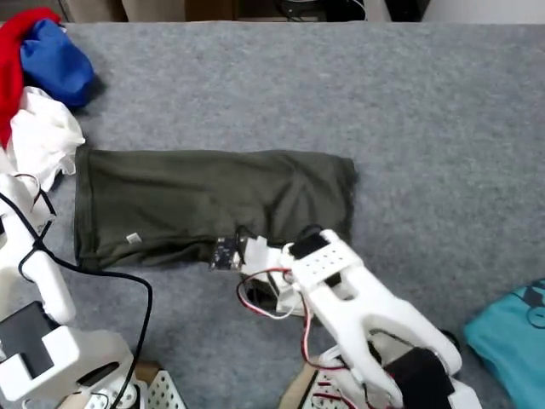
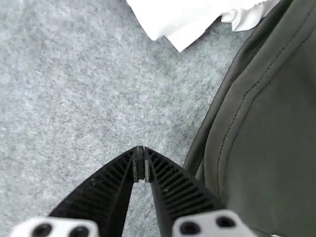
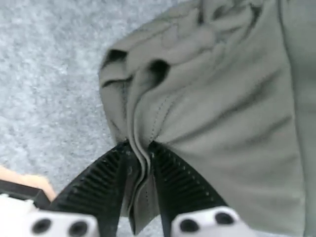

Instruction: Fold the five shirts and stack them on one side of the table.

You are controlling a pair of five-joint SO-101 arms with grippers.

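Five shirts show on the table (image 1: 443, 111) by my count: one olive shirt (image 1: 204, 200), one white shirt (image 1: 38, 136), one red shirt (image 1: 13, 47), one blue shirt (image 1: 55, 60) and one teal shirt (image 1: 511, 341). The olive shirt lies flat in the middle as a long rectangle, its far edge fairly straight and its near edge bunched where my right gripper (image 3: 140, 148) has it. That gripper's jaws are pinched tight on a gathered fold of the olive cloth. My left gripper (image 2: 139, 163) sits over bare grey surface just beside the olive shirt's short end, jaws closed tip to tip with nothing between them. The white shirt touches the corner of that same end, with the red and blue ones heaped just beyond it. The teal shirt lies well apart past the opposite end, at the table's near edge. Beyond the olive shirt's far edge and opposite end I have wide open grey surface.
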